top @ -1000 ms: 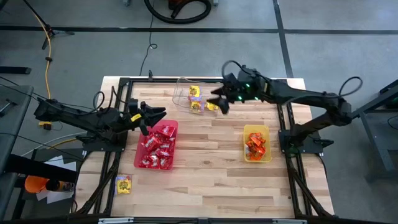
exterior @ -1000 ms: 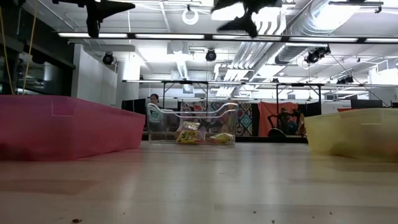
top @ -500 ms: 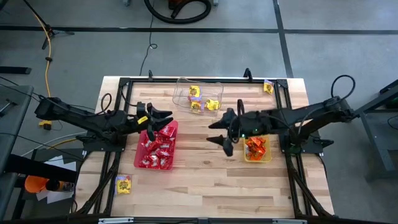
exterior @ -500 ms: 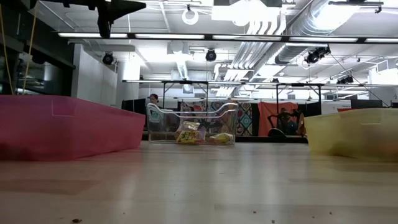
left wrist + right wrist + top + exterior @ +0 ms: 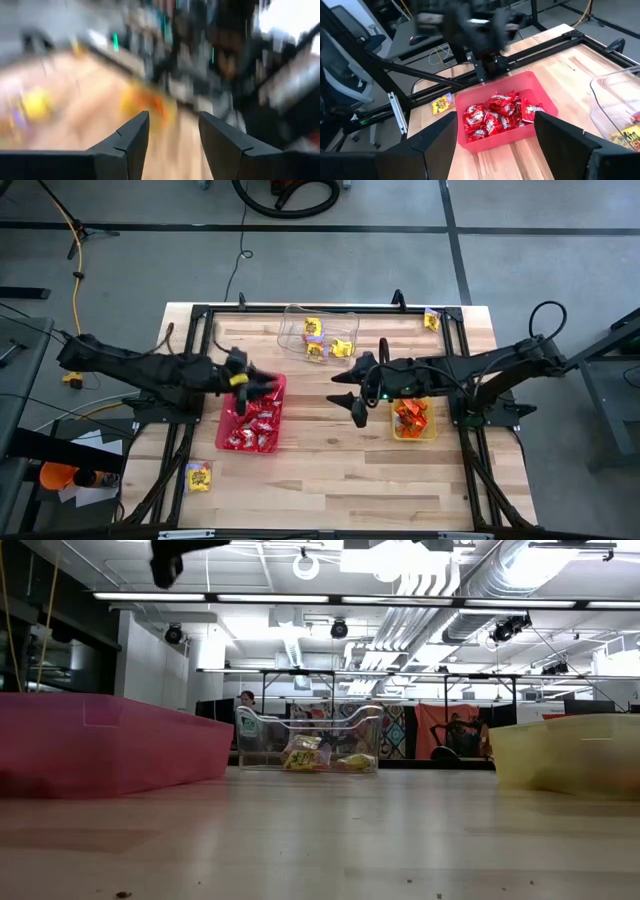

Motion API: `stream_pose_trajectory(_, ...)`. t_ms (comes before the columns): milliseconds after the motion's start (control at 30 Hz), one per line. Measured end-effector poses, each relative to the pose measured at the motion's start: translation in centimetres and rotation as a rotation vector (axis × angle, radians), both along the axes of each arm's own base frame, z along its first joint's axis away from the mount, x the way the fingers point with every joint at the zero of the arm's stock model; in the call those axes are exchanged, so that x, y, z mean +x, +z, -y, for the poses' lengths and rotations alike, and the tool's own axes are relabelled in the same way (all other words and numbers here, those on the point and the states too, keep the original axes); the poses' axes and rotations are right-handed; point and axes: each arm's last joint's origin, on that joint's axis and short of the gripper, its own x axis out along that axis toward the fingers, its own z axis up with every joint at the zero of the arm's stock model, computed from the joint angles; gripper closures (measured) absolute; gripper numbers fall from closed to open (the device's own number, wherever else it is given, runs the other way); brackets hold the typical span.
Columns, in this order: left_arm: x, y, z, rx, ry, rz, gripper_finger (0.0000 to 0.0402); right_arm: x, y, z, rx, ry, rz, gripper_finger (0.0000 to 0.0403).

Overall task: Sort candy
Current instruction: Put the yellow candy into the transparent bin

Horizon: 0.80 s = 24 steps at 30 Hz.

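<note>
Concrete floor surrounds a wooden table (image 5: 330, 450). At 7 o'clock lies a stray yellow candy (image 5: 199, 475). At 9 o'clock the left gripper (image 5: 262, 385), fingers apart and empty, has advanced over the red tray (image 5: 222, 442) of red candy (image 5: 252, 423). Centre: the right gripper (image 5: 352, 393), spread wide and empty, has swung back from the clear tray (image 5: 290, 328) at 12 o'clock. Another yellow candy (image 5: 431, 319) waits at 1 o'clock; sorting remains unfinished.

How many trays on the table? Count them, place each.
3. The red tray lies left of centre, the clear tray at the far edge, the yellow tray right of centre. None seems hidden.
</note>
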Motion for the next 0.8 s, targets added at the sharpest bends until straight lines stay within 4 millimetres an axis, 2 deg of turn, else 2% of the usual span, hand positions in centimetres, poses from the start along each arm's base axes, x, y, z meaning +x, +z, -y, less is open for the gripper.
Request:
stream_pose_trajectory(100, -0.1, 1.2, 1.2, -0.077, -0.139, -0.301, 0.0244, 0.0, -0.1, 0.3, 0.015, -0.015, -0.005, 0.0144)
stream_pose_trajectory(233, -0.8, 1.9, 3.5, -0.222, -0.232, -0.739, 0.0252, 0.0, -0.2, 0.4, 0.011, -0.018, -0.017, 0.0144)
stream_pose_trajectory(333, -1.2, 0.5, 5.9, -0.345, -0.247, -1.064, 0.026, 0.0, -0.4, 0.7, 0.006, -0.026, -0.042, 0.0144)
stream_pose_trajectory(433, -1.7, -1.5, 8.7, -0.433, -0.245, -1.31, 0.0266, -0.1, -0.7, 1.3, 0.001, -0.043, -0.074, 0.0144)
stream_pose_trajectory(633, -3.1, -4.9, 14.3, -0.406, -0.116, -1.543, 0.0268, -0.1, -1.0, 2.0, -0.007, -0.067, -0.109, 0.0144)
stream_pose_trajectory(800, -4.5, -7.7, 17.4, -0.28, -0.067, -1.645, 0.0268, 0.0, -1.0, 2.6, 0.013, -0.043, -0.117, 0.0144)
